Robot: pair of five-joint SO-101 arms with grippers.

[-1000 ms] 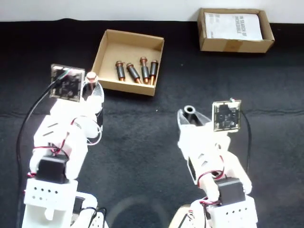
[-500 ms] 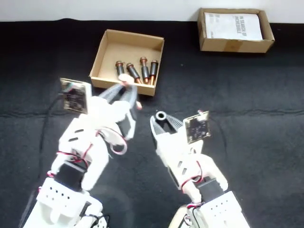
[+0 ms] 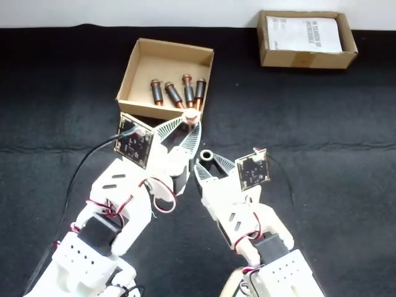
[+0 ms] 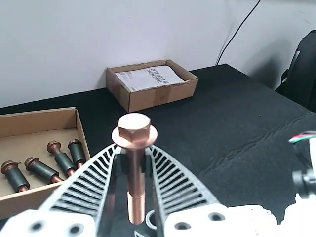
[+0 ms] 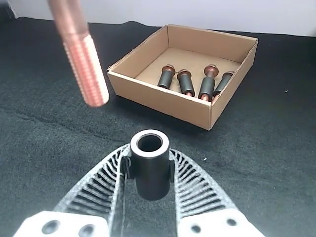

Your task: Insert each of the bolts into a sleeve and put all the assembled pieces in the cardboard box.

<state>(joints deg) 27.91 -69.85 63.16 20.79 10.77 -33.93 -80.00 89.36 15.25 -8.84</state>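
Right now my left fingers (image 4: 91, 180) clench a bolt (image 4: 134, 163) upright, near the sleeve (image 5: 149, 165) gripped by my right fingers (image 5: 197, 185); four assembled pieces (image 3: 177, 93) lie in the cardboard box (image 3: 145, 65).

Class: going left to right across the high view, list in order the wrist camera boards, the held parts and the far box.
left wrist camera board → bolt → sleeve → right wrist camera board → box with the printed sheet
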